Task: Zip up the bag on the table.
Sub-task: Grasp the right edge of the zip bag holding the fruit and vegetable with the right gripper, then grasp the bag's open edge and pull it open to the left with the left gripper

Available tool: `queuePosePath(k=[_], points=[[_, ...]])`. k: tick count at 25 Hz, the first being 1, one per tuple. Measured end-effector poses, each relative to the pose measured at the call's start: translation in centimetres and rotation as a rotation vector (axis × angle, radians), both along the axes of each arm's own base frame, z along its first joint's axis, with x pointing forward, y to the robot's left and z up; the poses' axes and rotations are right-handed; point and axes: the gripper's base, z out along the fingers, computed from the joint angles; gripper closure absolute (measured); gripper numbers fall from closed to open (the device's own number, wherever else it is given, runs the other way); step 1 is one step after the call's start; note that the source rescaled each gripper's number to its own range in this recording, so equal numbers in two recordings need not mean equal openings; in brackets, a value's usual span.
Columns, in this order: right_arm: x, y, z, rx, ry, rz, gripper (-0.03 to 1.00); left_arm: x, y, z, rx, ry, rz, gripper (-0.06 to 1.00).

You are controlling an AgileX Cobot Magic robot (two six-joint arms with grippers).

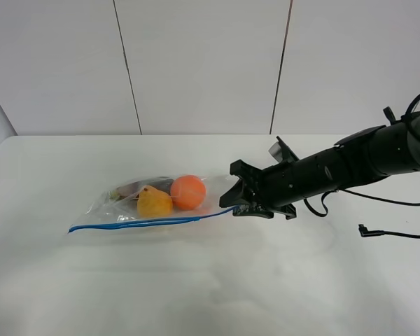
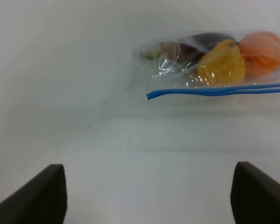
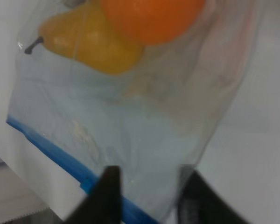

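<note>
Blue is your guide here: the seal strip [image 1: 140, 222] runs along the long edge of the bag [image 1: 108, 208] that lies nearer the high camera. The bag lies flat on the table [image 1: 56, 287], a little left of the middle in that view. An orange fruit [image 1: 188, 192], a yellow pear [image 1: 154, 203] and something dark show through the plastic.

Your right gripper [image 1: 238, 204] is at the strip's right-hand end, its fingers [image 3: 109, 189] set either side of the bag's corner with a narrow gap. The wrist view is blurred there, so I cannot tell whether they are pinching the strip or only straddling it. Your left gripper [image 2: 147, 198] is well apart from the bag, jaws spread wide and holding nothing, and it faces the strip's other end.

As for progress, I judge you are at the very start. In the left wrist view the strip reads as two separate blue lines toward the orange fruit, merging into one at the free tip. That suggests much of the seal is not pressed together, and no stretch shows as surely closed. What is left: fix one end, then press along the whole strip to the other.
</note>
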Motion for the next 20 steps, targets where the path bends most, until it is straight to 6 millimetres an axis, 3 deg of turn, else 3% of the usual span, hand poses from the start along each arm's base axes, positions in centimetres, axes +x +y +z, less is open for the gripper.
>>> queuePosePath(k=[1,2,4,16,20], points=[[0.0,0.0,-0.1,0.001,-0.001,0.008,0.77,0.0,0.0,0.0,0.0,0.0,0.0,-0.06],[0.0,0.1,-0.1,0.002,-0.003,0.016,0.87,0.0,0.0,0.0,0.0,0.0,0.0,-0.06],[-0.1,0.1,0.0,0.007,-0.005,0.021,0.96,0.0,0.0,0.0,0.0,0.0,0.0,-0.06],[-0.1,0.1,0.0,0.015,-0.004,0.022,0.97,0.0,0.0,0.1,0.001,-0.006,0.0,-0.06],[-0.1,0.2,0.0,0.019,-0.002,0.024,0.97,0.1,-0.2,1.3,-0.025,-0.074,-0.011,-0.06]])
